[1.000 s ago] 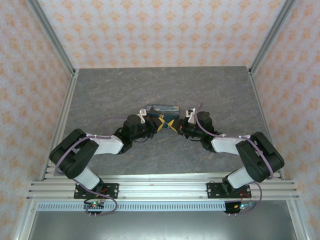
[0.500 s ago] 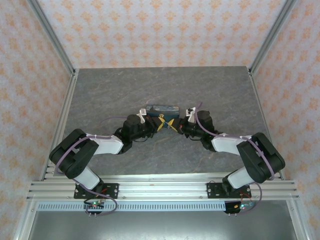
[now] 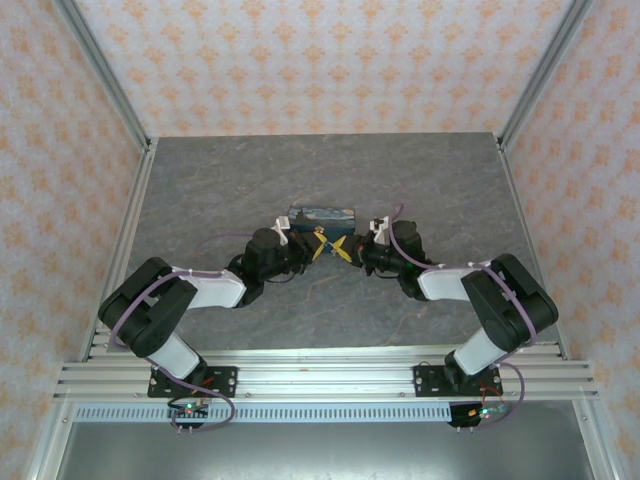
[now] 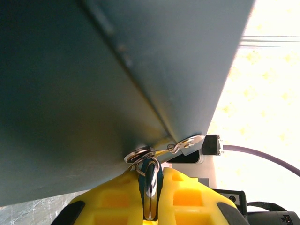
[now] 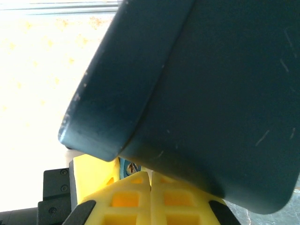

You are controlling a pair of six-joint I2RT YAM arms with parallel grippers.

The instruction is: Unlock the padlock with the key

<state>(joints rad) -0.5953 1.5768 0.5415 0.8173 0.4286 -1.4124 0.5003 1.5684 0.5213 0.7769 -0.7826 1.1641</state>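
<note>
One box [image 3: 328, 212], left hand [image 3: 318, 246], right hand [image 3: 341, 249]

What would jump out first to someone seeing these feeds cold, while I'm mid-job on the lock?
Both arms reach in to the middle of the table: the left gripper and right gripper sit nearly tip to tip just in front of the blue box. In the left wrist view a blue padlock on a ring is clamped between yellow fingers, the box's dark side looming close above.
</note>
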